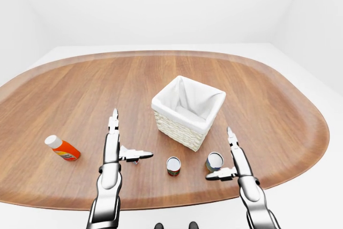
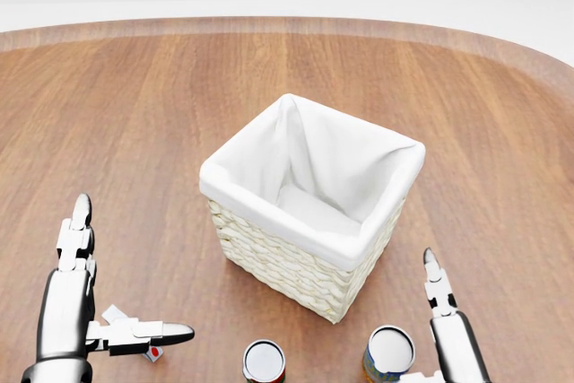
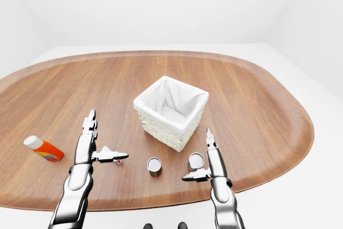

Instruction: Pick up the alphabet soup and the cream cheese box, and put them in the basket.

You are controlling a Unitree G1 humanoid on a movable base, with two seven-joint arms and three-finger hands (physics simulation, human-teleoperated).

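While an orange bottle [image 1: 62, 149] lies well left, two cans [image 1: 173, 165] sit in front of the basket [image 1: 187, 112].

Two cans [image 1: 173, 165] [image 1: 214, 161], one basket [image 1: 187, 112], one bottle [image 1: 62, 148], one small box [image 2: 134, 336].

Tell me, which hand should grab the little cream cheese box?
Probably the left hand. Its open fingers hang right over the cream cheese box. The right hand is open too, but it sits across the table beside a can.
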